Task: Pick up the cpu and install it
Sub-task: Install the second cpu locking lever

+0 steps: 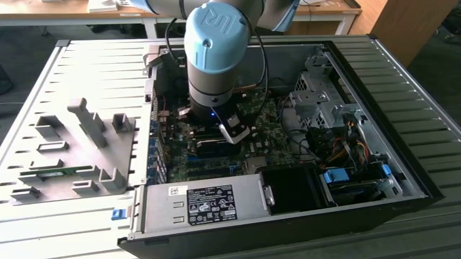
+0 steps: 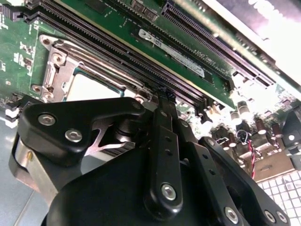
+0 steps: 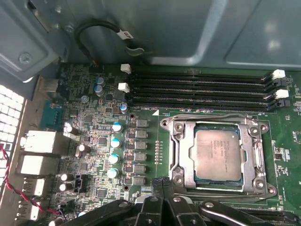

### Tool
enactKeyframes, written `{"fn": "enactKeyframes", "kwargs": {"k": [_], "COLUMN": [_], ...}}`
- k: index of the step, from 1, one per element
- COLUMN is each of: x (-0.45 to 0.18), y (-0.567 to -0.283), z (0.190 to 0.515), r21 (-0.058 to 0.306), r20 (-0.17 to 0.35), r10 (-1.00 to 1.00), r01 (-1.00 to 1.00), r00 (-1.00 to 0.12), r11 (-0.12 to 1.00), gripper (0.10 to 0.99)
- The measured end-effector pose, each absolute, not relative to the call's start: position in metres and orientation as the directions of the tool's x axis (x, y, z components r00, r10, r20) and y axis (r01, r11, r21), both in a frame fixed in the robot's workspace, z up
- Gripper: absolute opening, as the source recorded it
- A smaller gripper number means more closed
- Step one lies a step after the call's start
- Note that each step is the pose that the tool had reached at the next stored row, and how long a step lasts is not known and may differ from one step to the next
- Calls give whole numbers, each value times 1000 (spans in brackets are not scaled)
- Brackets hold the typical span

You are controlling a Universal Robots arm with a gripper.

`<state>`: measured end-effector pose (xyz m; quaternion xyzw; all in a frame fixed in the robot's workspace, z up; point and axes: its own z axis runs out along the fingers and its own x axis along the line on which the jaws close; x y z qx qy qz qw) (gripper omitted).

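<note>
The cpu is a silver-grey square lying flat inside the metal-framed socket on the green motherboard, with the load plate closed over its edges. Its pale top also shows in the second wrist view. My gripper hovers just beside the socket's edge, its black fingers pressed together with nothing between them. In the exterior view the arm's wrist reaches down into the open computer case over the motherboard.
Several black memory slots run alongside the socket. Capacitors and rear ports stand on the other side. A power supply, drive cage and cables crowd the case. A grey fixture tray lies at the exterior view's left.
</note>
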<state>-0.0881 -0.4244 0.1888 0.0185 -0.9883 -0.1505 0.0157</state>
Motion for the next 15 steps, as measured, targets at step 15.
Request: {"fn": "enactKeyframes", "kwargs": {"k": [15], "x": [-88], "y": [-424], "z": [210], "r21": [324], "r20": [24], "r10": [-39], "r01": [-30], "r00": [-999], "r11": [946], "gripper": [106]}}
